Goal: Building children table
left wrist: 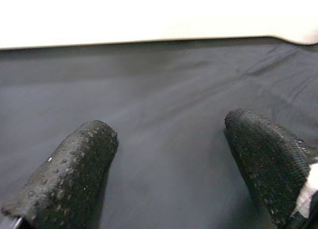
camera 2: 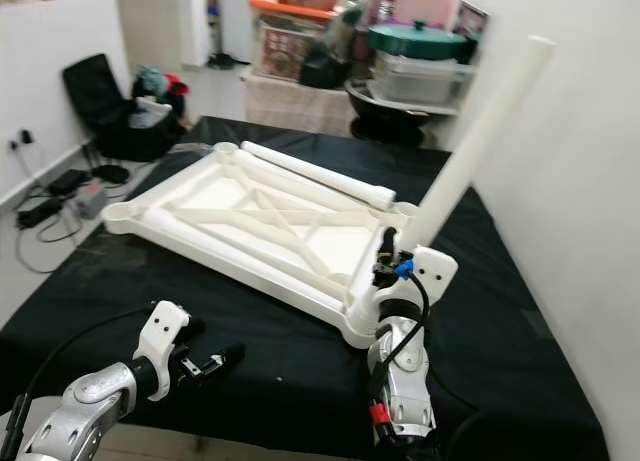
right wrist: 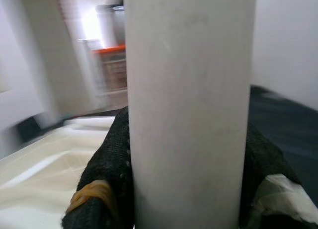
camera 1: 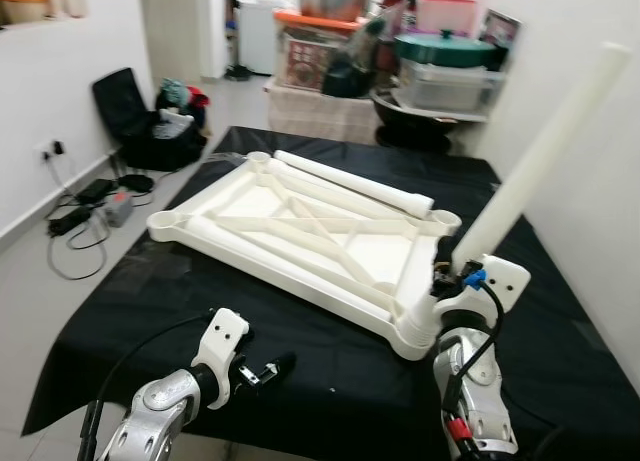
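Tabletop (camera 1: 330, 236) lies underside-up so the right gripper (camera 1: 452, 271), jaws clenched on a leg (camera 1: 540, 151), can socket it; left gripper (camera 1: 262, 371) idles released.

Note the tabletop (camera 1: 300, 231): smooth, matt cream plastic. The leg (camera 1: 545, 156) you hold looks like the same plastic, faintly scuffed. Table cloth (camera 1: 150, 311): black fabric, matt, lightly creased. Your fingers (left wrist: 69, 169) wear rough, pebbled black rubber. Arms: silver metal, satin sheen.
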### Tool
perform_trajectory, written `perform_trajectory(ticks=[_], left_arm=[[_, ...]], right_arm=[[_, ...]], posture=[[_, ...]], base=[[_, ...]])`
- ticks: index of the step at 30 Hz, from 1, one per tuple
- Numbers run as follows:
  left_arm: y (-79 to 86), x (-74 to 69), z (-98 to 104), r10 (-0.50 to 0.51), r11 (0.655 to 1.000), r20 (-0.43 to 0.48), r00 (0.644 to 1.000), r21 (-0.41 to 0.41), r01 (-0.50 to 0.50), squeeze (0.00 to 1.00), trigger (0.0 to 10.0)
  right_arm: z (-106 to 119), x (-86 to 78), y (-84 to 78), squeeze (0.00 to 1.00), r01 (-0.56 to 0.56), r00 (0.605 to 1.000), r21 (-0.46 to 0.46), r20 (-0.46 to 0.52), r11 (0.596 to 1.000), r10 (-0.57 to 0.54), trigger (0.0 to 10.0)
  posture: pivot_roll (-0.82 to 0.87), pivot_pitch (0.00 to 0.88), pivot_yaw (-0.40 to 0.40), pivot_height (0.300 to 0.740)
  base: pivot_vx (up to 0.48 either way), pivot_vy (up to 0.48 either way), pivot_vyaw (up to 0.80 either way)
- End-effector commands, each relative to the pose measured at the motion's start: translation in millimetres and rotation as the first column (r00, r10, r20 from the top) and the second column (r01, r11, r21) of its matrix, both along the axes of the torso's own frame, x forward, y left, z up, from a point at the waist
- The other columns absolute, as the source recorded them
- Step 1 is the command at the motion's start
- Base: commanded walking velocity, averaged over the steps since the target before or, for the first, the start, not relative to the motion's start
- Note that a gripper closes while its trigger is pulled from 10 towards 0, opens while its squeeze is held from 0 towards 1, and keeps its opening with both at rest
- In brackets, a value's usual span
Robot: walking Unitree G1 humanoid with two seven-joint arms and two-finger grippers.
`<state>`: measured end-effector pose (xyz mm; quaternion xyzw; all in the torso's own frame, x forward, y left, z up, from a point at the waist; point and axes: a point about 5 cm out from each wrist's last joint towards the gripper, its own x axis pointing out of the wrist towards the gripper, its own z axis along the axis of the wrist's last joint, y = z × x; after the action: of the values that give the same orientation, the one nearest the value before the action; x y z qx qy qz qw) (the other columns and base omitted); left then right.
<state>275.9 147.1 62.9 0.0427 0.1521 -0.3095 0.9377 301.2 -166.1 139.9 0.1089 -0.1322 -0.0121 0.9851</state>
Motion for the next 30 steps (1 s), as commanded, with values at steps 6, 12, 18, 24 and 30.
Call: perform_trajectory(ticks=[6,12,18,24,30], left_arm=[[-5.6,-2.0,-6,-0.024,1.000,-0.027,0.999,-0.005,0.024,0.00,10.0],[-4.7,-2.8,-6,-0.028,0.999,-0.029,0.999,-0.017,0.027,0.00,10.0],[-3.1,-4.2,-5,-0.035,0.999,-0.032,0.999,-0.025,0.034,0.00,10.0],[-2.2,-5.3,-5,-0.044,0.999,-0.038,0.998,-0.030,0.043,0.00,10.0],[-1.9,-6.5,-5,-0.054,0.998,-0.044,0.998,-0.033,0.052,0.00,10.0]], right_arm=[[-24,-34.0,54.3,0.00,-0.602,0.798,-0.144,-0.097,0.785,0.595,0.0],[-33,-52.8,66.6,0.00,-0.733,0.679,-0.187,-0.143,0.654,0.720,0.0],[-28,-57.7,70.8,0.00,-0.769,0.635,-0.162,-0.086,0.618,0.768,0.0],[-23,-62.1,70.3,0.00,-0.789,0.610,-0.121,-0.036,0.602,0.792,0.0],[-20,-73.6,71.0,0.00,-0.851,0.519,-0.104,-0.020,0.515,0.855,0.0]], posture=[[0.06,0.000,-0.089,0.740],[0.07,0.000,-0.086,0.740],[0.07,0.000,-0.075,0.740],[0.07,0.000,-0.069,0.740],[0.07,0.000,-0.063,0.740]], base=[[0.000,0.000,0.00],[0.000,0.000,0.00],[0.000,0.000,0.00],[0.000,0.000,0.00],[0.000,0.000,0.00]])
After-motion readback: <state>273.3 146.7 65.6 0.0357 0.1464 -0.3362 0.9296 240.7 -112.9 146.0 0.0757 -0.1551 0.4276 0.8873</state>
